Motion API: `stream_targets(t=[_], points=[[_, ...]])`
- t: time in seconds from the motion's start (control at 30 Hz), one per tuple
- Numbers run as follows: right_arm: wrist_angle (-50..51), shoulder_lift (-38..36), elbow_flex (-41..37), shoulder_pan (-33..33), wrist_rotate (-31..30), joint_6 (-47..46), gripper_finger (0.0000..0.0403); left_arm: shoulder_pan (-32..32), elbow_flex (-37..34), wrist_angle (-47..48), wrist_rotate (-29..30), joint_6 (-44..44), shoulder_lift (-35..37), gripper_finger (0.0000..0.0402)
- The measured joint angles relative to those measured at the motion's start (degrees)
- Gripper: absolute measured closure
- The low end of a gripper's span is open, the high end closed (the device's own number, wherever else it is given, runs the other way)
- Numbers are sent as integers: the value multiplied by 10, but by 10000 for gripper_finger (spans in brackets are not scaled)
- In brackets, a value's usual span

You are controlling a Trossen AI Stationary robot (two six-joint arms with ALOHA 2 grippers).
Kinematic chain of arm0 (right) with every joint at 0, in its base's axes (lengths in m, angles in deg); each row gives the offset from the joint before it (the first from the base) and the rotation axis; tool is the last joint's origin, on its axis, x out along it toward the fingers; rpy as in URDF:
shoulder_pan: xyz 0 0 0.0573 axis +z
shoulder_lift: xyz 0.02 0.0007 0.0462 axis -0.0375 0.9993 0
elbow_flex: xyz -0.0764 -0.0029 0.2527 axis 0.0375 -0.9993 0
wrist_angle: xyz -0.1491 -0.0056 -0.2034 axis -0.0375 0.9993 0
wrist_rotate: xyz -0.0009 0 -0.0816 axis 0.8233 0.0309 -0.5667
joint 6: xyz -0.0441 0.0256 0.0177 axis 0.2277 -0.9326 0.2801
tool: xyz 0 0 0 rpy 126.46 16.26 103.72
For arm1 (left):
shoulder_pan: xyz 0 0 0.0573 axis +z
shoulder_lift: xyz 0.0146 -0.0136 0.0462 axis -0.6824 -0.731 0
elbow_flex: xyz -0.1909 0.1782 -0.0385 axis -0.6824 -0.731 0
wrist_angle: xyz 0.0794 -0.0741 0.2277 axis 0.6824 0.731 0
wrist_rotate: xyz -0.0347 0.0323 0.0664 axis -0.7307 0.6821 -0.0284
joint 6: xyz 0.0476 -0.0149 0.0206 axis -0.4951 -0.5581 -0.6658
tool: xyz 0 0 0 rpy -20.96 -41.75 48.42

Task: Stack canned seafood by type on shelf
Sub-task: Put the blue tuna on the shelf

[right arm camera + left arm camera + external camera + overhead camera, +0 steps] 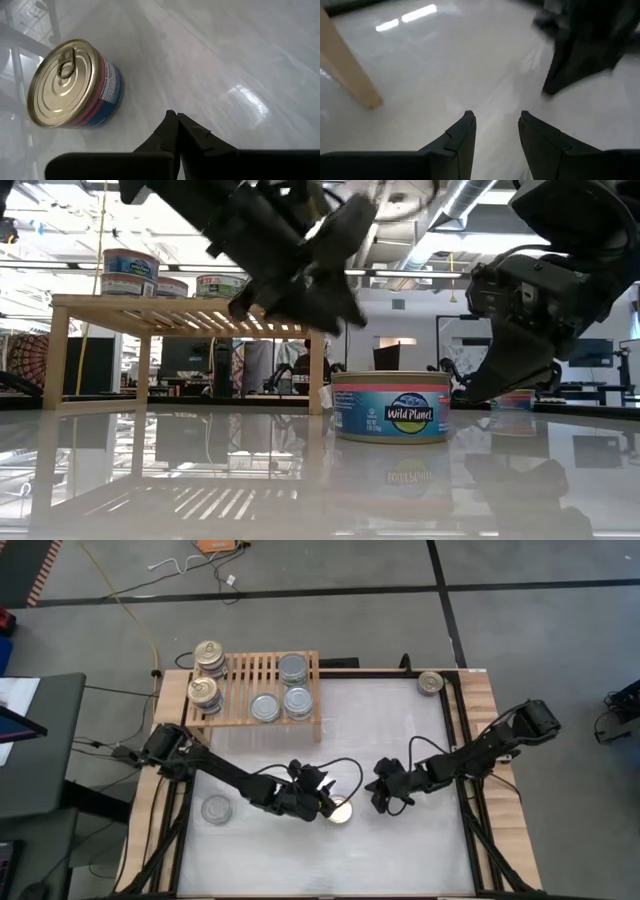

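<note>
Gold-top can (72, 85) upright on table, blue/red label; left tool (496, 131) parted & empty, right tool (177, 125) clenched

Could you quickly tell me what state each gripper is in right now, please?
Left gripper: open, holding nothing, above the table near the gold-top can.
Right gripper: shut, empty, beside that can.

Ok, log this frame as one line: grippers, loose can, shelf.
left gripper: open, empty, beside gold-top can | right gripper: shut, empty | shelf: cans on it
</note>
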Motion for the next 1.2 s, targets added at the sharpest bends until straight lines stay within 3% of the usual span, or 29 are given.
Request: stream_targets(t=[0.13,0.3,0.63,0.97,1.2], points=[[1,0,0,0,0,-10,359,-5,-1,137,-22,78,19,260],[6,0,0,0,0,-3,358,-31,-1,237,10,168,42,260],[6,0,0,1,0,3,328,-73,0,219,32,198,36,260],[-4,0,0,25,-1,6,258,-72,0,204,-11,199,37,261],[-64,0,0,55,-1,6,239,-69,0,199,-48,203,37,261]])
